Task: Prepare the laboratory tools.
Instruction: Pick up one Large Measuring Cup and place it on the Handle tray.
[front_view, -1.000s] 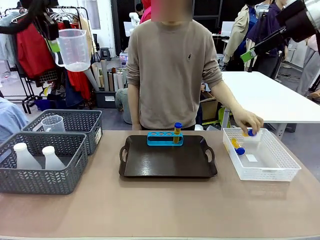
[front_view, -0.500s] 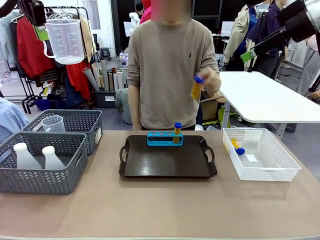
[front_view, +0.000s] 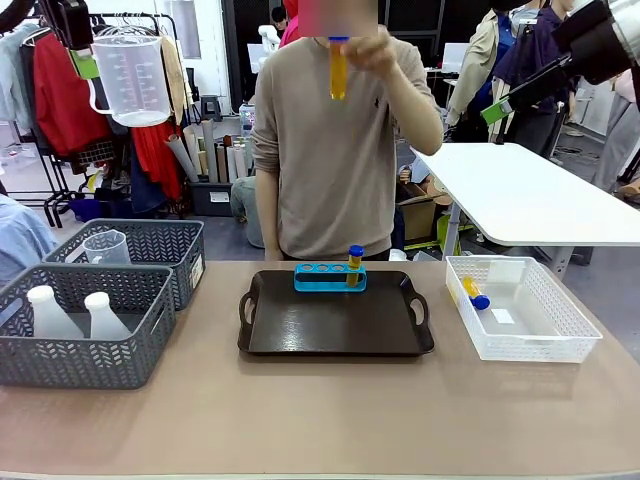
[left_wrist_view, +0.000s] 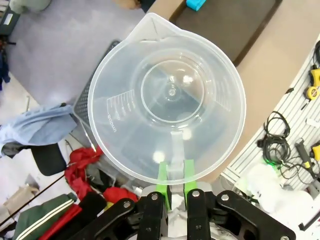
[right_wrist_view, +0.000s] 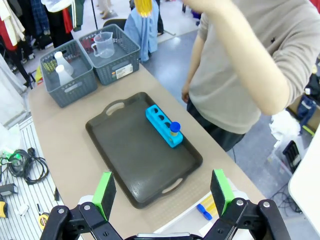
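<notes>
The clear plastic handled measuring beaker (front_view: 130, 80) hangs in the upper left of the front view, upright, mouth up, long axis vertical, with printed graduation lines on its wall and its handle on the picture-left side. The left gripper (front_view: 84, 62) is clamped on that handle. In the left wrist view the beaker (left_wrist_view: 167, 97) is seen down through its mouth to the round base, spout toward the top of the frame, and the handle runs down to the bottom centre, where the left gripper (left_wrist_view: 174, 175) pinches it between 2 green pads. The right gripper (right_wrist_view: 163, 192) stands with its fingers wide apart and holds nothing. At the top centre of the front view the person's hand (front_view: 375, 45) holds 1 blue-capped tube of yellow liquid (front_view: 338, 70) upright, cap up, long axis vertical. The small blue four-hole rack (front_view: 330, 276) sits at the far edge of the dark brown handled tray (front_view: 335, 325), long axis left to right, with 1 capped tube (front_view: 355, 263) upright in its right-end hole. Another tube (front_view: 473, 292) lies on its side in the white mesh basket (front_view: 560, 340) at the right. 2 translucent white conical flasks (front_view: 50, 312) stand upright in the near grey mesh basket (front_view: 80, 365) at the lower left; a second clear beaker (front_view: 107, 246) stands in the far grey basket (front_view: 165, 240).
</notes>
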